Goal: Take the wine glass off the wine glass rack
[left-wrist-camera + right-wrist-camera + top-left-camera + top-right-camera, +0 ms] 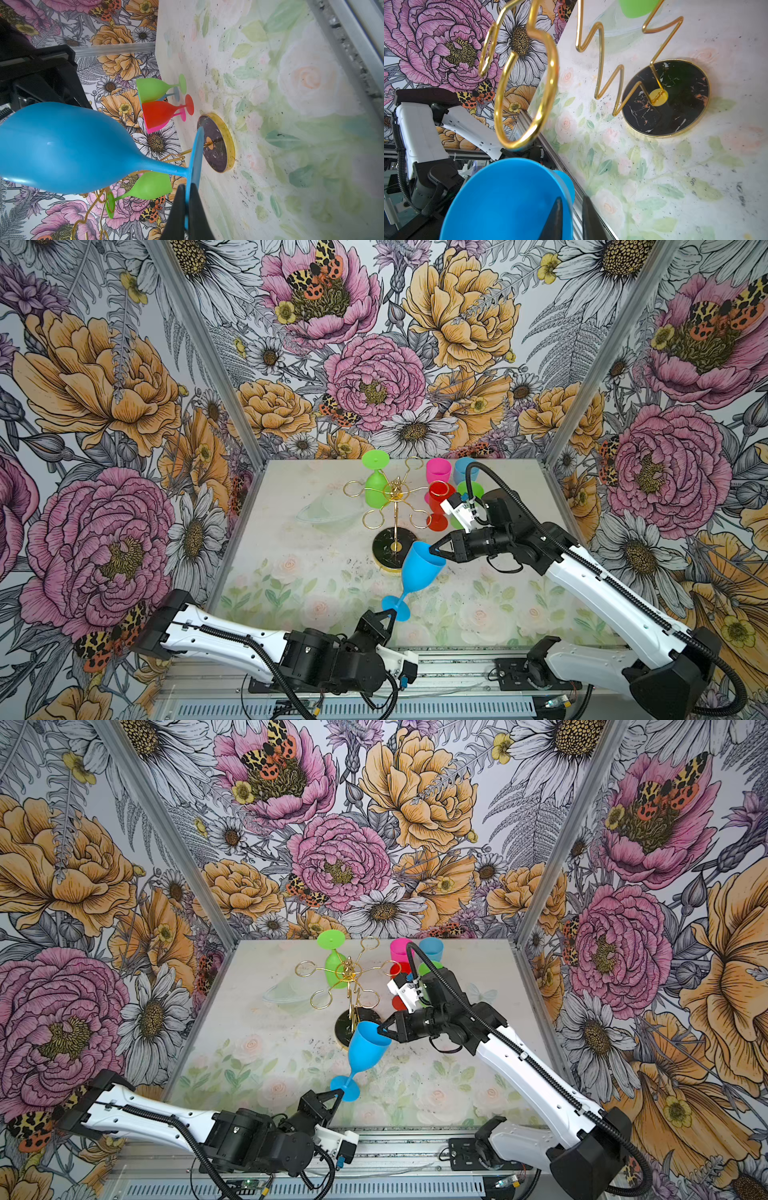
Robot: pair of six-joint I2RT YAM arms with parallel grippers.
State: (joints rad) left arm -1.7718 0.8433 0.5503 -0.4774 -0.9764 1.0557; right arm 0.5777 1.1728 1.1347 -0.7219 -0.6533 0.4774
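A blue wine glass [422, 568] [368, 1044] hangs tilted in the air in front of the wine glass rack [395, 493], clear of its gold hooks. My left gripper [390, 616] [187, 187] is shut on the edge of the glass's round foot. My right gripper [434, 551] [572, 197] straddles the bowl's rim. One finger is inside the bowl and the other outside, with a thin gap still showing at the outer finger. A green wine glass [374, 489] hangs upside down from a far hook of the rack.
The rack's black marbled base [395, 547] [675, 99] sits just behind the blue glass. Pink [438, 470], blue [463, 468], red [438, 506] and green [469, 489] glasses stand at the back right. A clear dish [328, 510] lies left of the rack.
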